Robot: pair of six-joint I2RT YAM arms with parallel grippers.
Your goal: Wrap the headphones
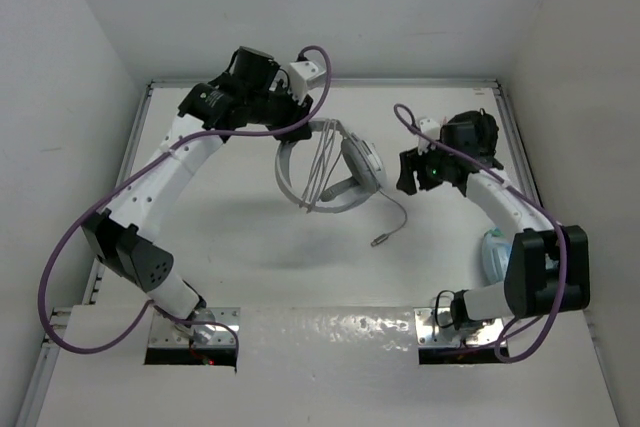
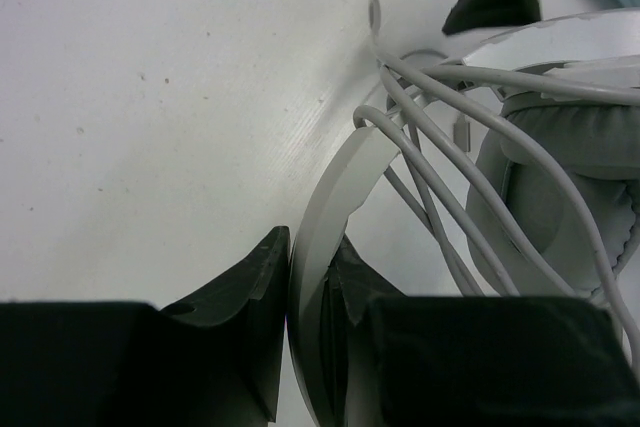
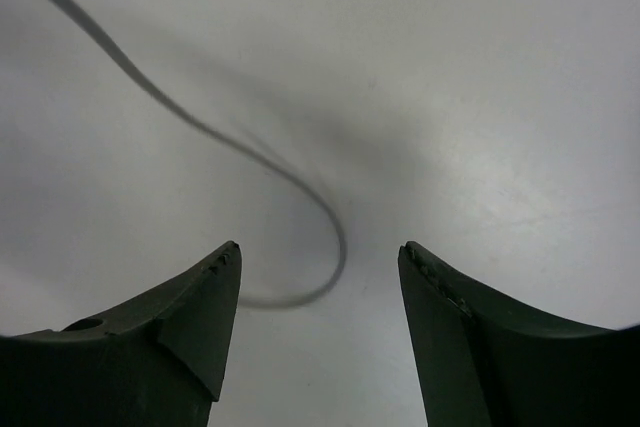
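Left pincer [image 2: 312, 239] is clamped on the thin headband [image 2: 340, 172] of the headphones [image 1: 335, 172], which seem to be held well above the table [image 1: 250, 257], with several turns of cable [image 2: 450, 217] around the headband. Right pincer [image 3: 320, 252] gapes wide and empty just right of the headphones, over the loose cable tail. Risk: with the tail free, the turns may slacken and slide off, and the narrow band may twist in the grip. Left arm arcs in from the left of the headphones. Right arm is folded at the elbow, forearm aimed at them.
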